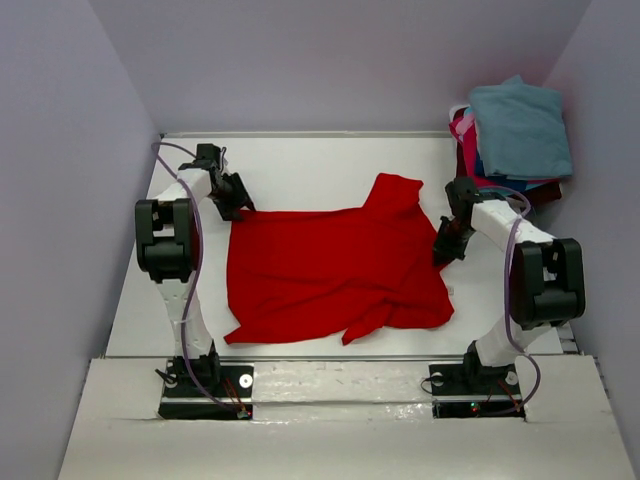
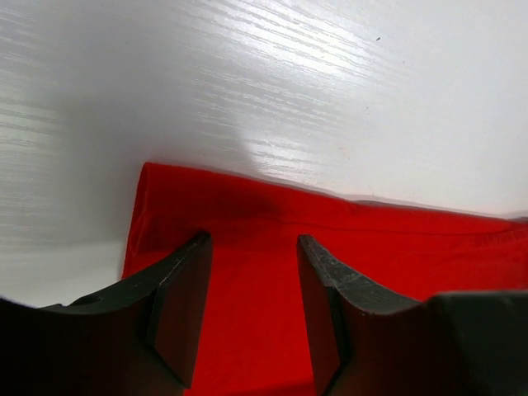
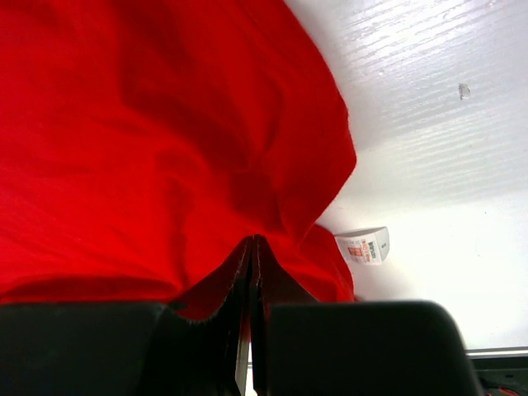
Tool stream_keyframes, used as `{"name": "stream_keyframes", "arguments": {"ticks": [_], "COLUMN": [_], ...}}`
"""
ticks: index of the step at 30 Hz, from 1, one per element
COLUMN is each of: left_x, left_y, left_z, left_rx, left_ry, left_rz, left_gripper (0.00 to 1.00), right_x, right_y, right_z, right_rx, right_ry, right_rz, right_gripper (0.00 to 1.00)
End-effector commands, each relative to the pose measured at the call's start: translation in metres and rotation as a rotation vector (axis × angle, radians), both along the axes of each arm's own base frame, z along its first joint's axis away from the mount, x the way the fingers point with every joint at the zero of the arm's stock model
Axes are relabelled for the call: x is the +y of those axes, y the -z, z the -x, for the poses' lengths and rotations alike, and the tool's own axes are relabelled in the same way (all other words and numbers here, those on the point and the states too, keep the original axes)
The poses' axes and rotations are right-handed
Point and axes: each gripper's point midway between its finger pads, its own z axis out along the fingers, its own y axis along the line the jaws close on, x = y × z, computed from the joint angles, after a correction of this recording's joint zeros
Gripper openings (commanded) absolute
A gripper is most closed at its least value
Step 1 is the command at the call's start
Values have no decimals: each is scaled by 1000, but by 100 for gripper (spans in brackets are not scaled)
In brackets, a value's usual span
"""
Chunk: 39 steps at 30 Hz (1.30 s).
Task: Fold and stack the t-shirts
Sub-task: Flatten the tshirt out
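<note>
A bright red t-shirt lies spread and wrinkled in the middle of the white table, one flap folded over at its far edge. My left gripper hovers over the shirt's far left corner. In the left wrist view this gripper is open, its dark fingers standing either side of flat red cloth. My right gripper is at the shirt's right edge. There the right gripper is shut on a pinched ridge of the red cloth.
A pile of other t-shirts, teal-blue on top with pink, blue and dark maroon beneath, sits in the back right corner. A small white label shows at the red shirt's edge. Grey walls enclose the table on three sides.
</note>
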Motion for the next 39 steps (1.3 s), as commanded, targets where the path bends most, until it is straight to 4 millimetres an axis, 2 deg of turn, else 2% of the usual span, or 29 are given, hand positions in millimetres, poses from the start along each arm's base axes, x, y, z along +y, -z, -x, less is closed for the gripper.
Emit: {"name": "stream_keyframes", "arguments": {"ticks": [1,6,10,19,26,27,29,34,39], "left_x": [12,17,23,32,37,37,38,44,49], "left_y": [-3,2,4,3,-7,-8,-6,-16,-11], "left_z": [-8,-17,-27,-38,-50,-53,-55,-67,-67], "left_rx": [0,9,10,1,-30,-33,-29,-60,-32], "left_ry": [-16,-31,-38,-44,-60,-59,-61,-77,-71], "left_rz": [-24,-52,-81,-132,-156,-157,-161,-193,-196], "left_gripper": [52,46,33,18,11,6,6,6,6], "right_x": [9,9,9,12,11,12,11,13,13], "right_y": [6,8,7,7,15,16,17,22,24], "right_z": [-4,-1,-1,-4,1,1,3,9,10], "right_rx": [-11,-7,-10,-6,12,12,19,31,34], "right_ry": [-12,-10,-12,-27,-30,-30,-30,-40,-40], "right_rz": [-18,-25,-23,-23,-19,-21,-20,-17,-17], "right_gripper": [7,7,7,7,7,7,7,7,7]}}
